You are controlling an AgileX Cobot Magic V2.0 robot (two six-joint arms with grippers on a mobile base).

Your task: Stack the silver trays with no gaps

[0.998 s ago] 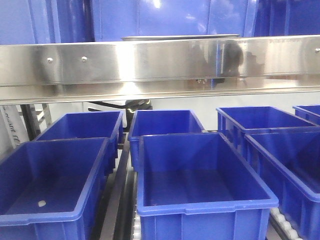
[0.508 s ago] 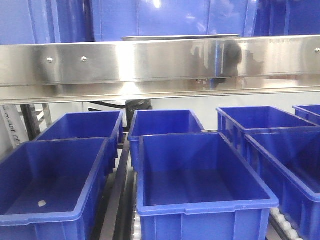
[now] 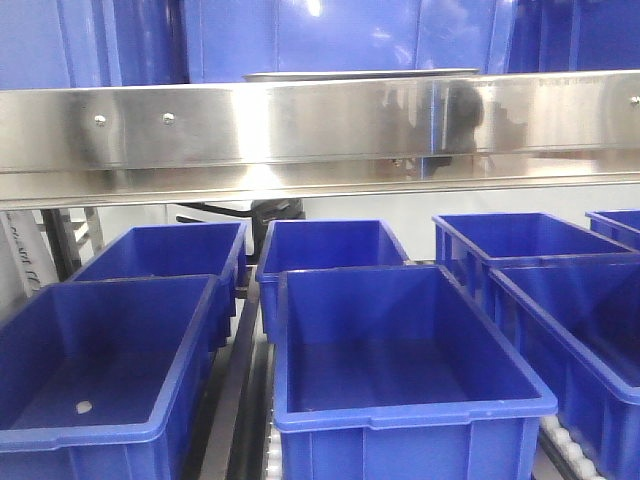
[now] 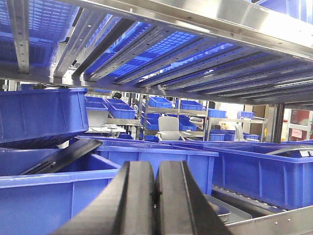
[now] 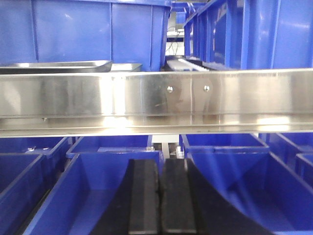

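Note:
A silver tray [image 3: 360, 73] shows only as a thin steel rim on the shelf above the broad steel rail [image 3: 320, 130]. In the right wrist view, two silver trays [image 5: 54, 65] [image 5: 125, 66] lie side by side on that shelf, above and left of my right gripper [image 5: 160, 196]. That gripper is shut with nothing in it and hangs over a blue bin [image 5: 93, 196]. In the left wrist view my left gripper [image 4: 156, 196] is shut and empty. Just right of it lies a silver tray [image 4: 237, 215] with a smaller steel tray [image 4: 221, 209] inside it.
Deep blue bins [image 3: 400, 350] [image 3: 110, 350] stand in rows on the roller shelf below the rail, with more at the right [image 3: 570, 300]. Further blue bins [image 4: 44, 112] crowd the left wrist view under a slatted steel shelf [image 4: 195, 54]. A dark flat panel [image 4: 63, 154] leans in one bin.
The dark reflection on the rail and the dark shape under it shifted slightly since the oldest frame. The bins and the tray rim have not moved.

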